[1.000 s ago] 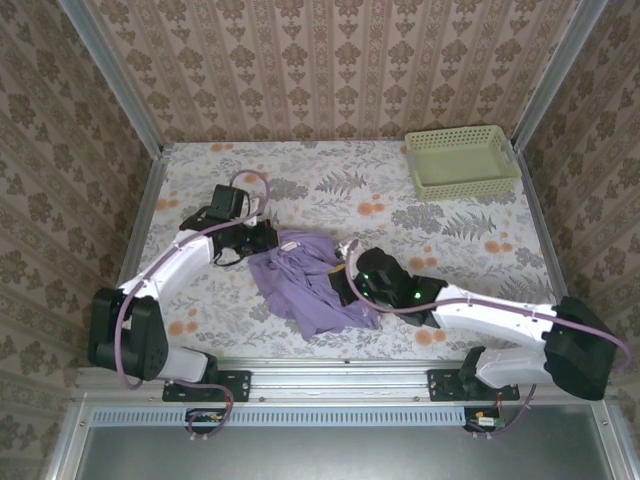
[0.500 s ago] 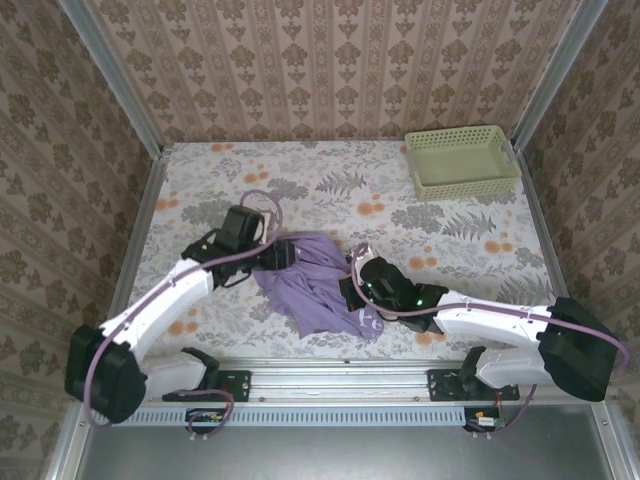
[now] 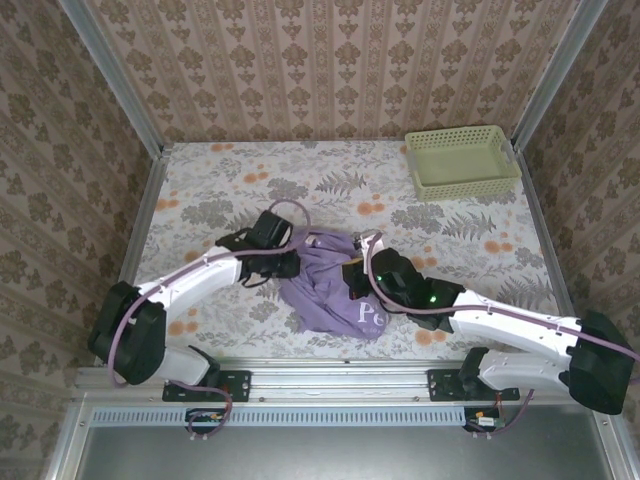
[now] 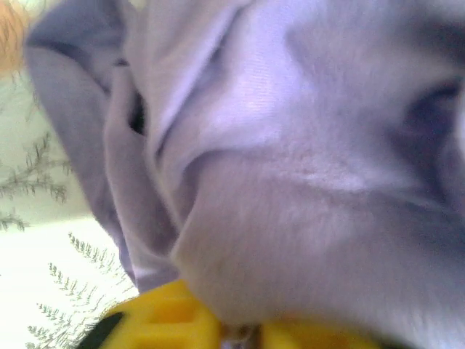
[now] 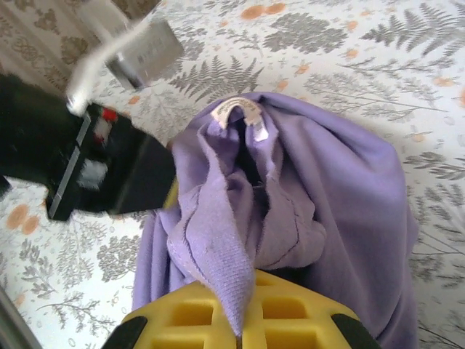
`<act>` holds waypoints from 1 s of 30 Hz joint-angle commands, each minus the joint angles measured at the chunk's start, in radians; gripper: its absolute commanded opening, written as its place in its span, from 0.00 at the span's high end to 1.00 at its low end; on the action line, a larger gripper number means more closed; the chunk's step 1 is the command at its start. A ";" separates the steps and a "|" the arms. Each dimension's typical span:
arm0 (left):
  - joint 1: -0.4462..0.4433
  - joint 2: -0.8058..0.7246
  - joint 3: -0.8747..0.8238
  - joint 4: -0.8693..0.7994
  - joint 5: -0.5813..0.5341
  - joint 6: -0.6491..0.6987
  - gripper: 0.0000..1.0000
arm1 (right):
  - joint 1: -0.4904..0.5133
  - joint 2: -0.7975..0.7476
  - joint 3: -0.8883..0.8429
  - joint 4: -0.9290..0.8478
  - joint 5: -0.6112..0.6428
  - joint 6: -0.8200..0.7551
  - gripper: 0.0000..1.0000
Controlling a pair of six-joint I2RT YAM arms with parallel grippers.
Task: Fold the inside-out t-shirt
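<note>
Two grippers meet at the bunched inside-out t-shirt [image 3: 322, 285]. The right gripper [image 5: 243, 320] pinches a ribbed fold, while soft lavender cloth smothers the left gripper [image 4: 232, 333], so its grip cannot be told. The right wrist view reveals a white neck label [image 5: 234, 109]; overhead show white lettering [image 3: 368, 315] and, far beyond the right gripper, a pale green mesh basket [image 3: 470, 186].

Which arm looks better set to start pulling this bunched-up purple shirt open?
Probably the right arm: its jaws pinch a fold of the shirt near its collar label, ready to pull. Whether the left arm grips is unclear.
</note>
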 commanded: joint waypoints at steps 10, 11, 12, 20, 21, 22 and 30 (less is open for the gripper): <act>0.020 -0.123 0.344 -0.152 -0.071 0.168 1.00 | -0.065 -0.320 0.131 -0.294 0.233 -0.041 1.00; 0.028 -0.144 0.307 -0.138 -0.068 0.171 1.00 | -0.071 -0.345 0.120 -0.292 0.225 -0.031 1.00; 0.032 -0.174 0.260 -0.125 -0.102 0.175 1.00 | -0.076 -0.358 0.104 -0.289 0.215 -0.018 1.00; 0.052 -0.254 0.076 -0.094 -0.158 0.172 0.93 | -0.038 -0.122 -0.101 -0.001 0.013 0.176 1.00; 0.062 -0.218 0.067 -0.093 -0.128 0.171 0.90 | -0.035 -0.068 -0.092 0.011 0.011 0.193 1.00; 0.068 -0.185 0.065 -0.103 -0.123 0.166 0.86 | -0.035 -0.021 -0.082 0.014 0.013 0.206 1.00; -0.061 -0.281 -0.064 -0.046 -0.204 0.038 0.43 | -0.045 0.155 0.116 -0.226 0.135 0.131 0.57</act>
